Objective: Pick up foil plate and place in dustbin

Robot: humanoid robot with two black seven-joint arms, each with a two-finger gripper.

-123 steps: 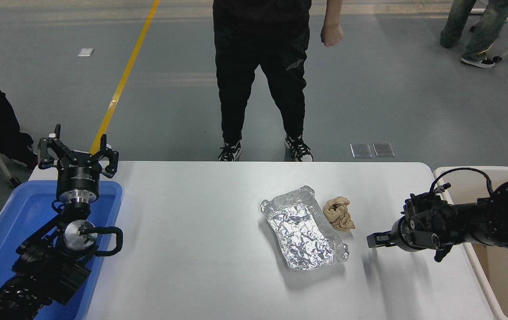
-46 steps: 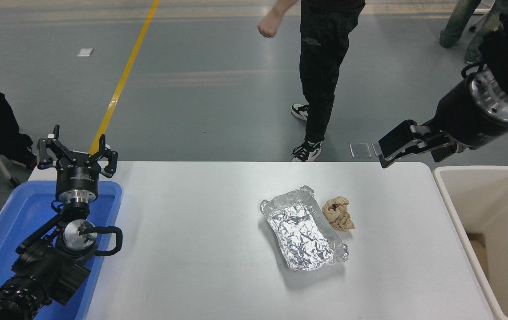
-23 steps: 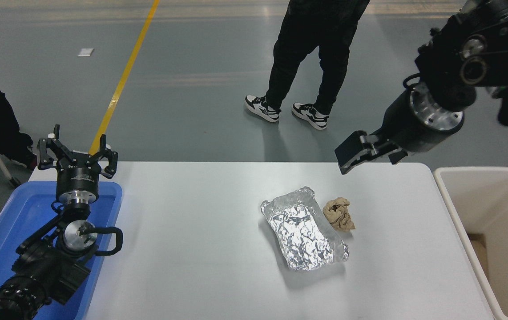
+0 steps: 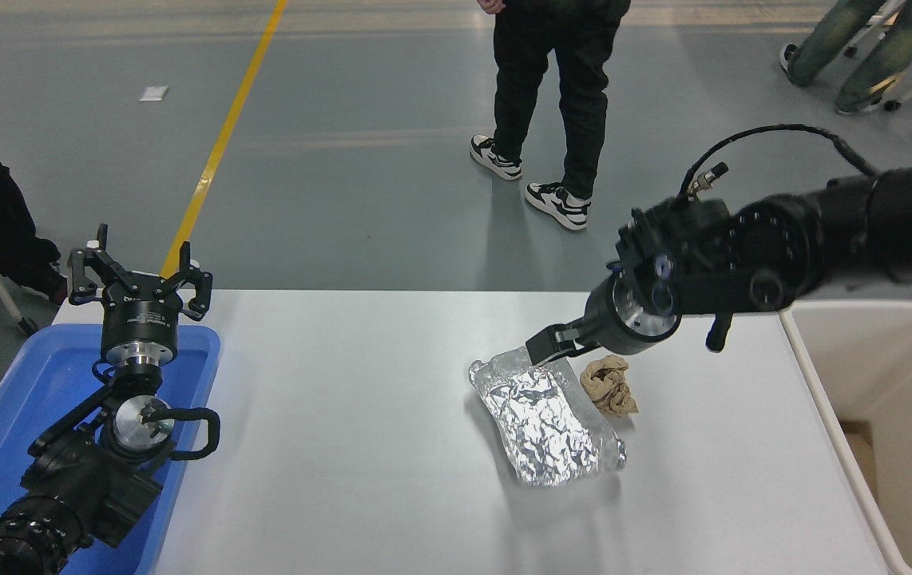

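Note:
The foil plate is a shiny silver crinkled tray lying on the white table, right of centre, its long side running away from me. My right gripper comes in from the right edge and hangs at the plate's far end, right over its far rim. I cannot see if it touches the rim or holds anything. The dustbin is a cream-beige bin standing off the table's right end. My left gripper is parked open at the far left.
A small crumpled tan paper wad lies right beside the plate's far right corner, under the right wrist. A blue tub sits under the left arm. A person stands on the floor beyond the table; other people are at the left edge and top right.
My right arm has swung down and left from high over the table's far right corner to the plate's far end. The person has stepped further from the table. The plate has not moved.

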